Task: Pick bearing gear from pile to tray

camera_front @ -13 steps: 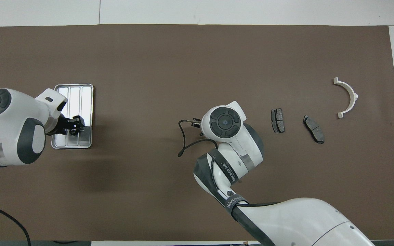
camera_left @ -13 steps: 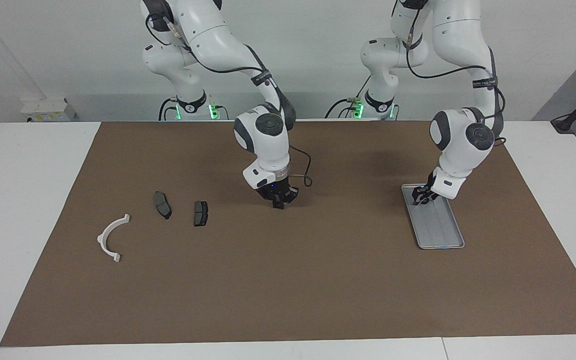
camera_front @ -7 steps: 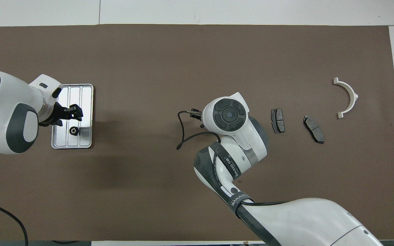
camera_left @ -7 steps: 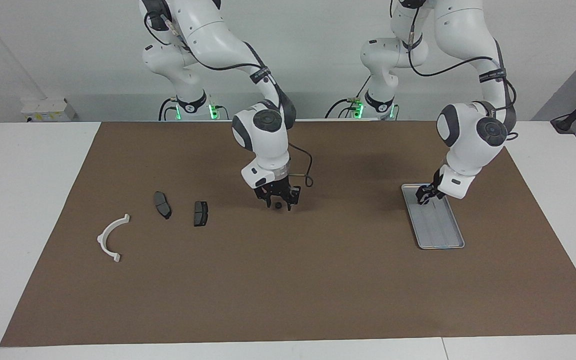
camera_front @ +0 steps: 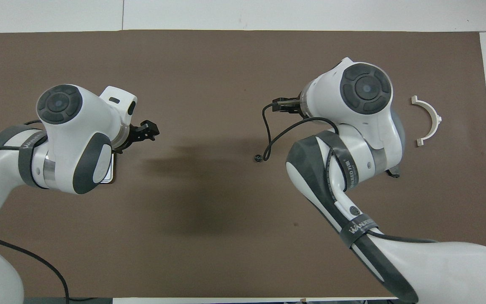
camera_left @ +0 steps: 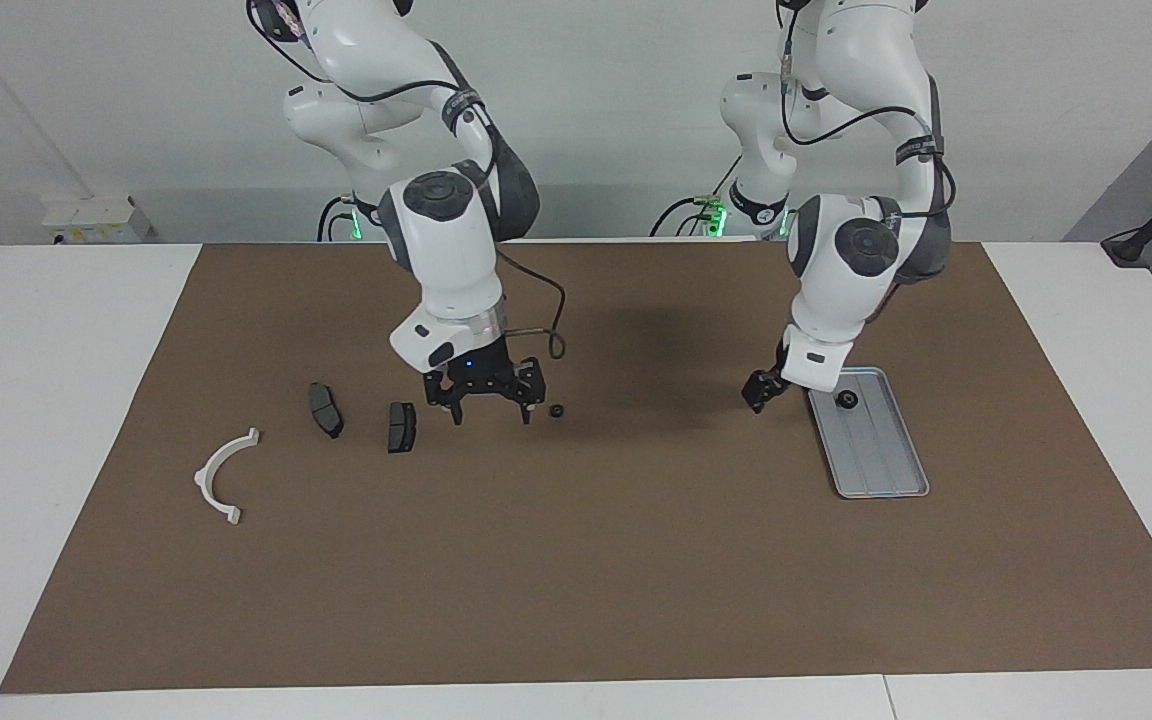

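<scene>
Now one small black bearing gear (camera_left: 846,400) in the tray (camera_left: 886,480), let go since a second ago by the left gripper (camera_left: 762,392), now hanging over the mat beside the tray, jaws apparently apart and empty; likewise a second bearing gear (camera_left: 556,411) set down mid-tabletop, just beside the right gripper (camera_left: 486,402), jaws spread over the mat near the brake pads (camera_left: 401,427); probably staged for the left arm.
</scene>
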{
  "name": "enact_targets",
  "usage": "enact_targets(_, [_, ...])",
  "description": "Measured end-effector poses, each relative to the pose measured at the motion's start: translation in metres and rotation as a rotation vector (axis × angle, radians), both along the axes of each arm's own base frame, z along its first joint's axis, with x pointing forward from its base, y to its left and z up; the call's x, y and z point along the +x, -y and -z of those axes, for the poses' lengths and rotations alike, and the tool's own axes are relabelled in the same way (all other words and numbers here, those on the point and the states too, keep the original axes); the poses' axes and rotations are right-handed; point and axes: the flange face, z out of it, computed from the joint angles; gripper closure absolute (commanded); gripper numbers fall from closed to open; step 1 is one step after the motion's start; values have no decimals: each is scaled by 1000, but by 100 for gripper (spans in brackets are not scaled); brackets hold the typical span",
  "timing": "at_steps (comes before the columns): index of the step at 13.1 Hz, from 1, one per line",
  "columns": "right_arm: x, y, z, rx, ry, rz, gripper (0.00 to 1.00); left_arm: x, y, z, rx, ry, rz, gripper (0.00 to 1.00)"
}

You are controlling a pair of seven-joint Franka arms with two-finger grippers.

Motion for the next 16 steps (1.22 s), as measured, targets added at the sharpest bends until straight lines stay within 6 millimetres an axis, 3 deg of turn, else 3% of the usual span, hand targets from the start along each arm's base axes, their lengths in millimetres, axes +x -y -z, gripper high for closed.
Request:
enact_targets(4, [19,111,-41,-85,-18,-205,0,-25,124,-24,-68,35,-78,0])
enact_targets(6, [9,162,-73,-100,-66,-213,0,-41,193,-14,-78,32,-100,0])
enact_targets(8, [-8,191,-111,-98,-139,-180,0,-50,252,12,-74,21,-92,0])
enact_targets(10, [-28,203,-141,-94,-181,-152,0,-54,284,43,-57,3,-70,0])
enact_targets(12, [-45,212,-154,-82,-230,-93,0,-60,302,72,-36,-17,-59,0])
enact_targets(16, [-65,222,-165,-69,-286,-60,0,-54,305,74,-44,-2,-72,2])
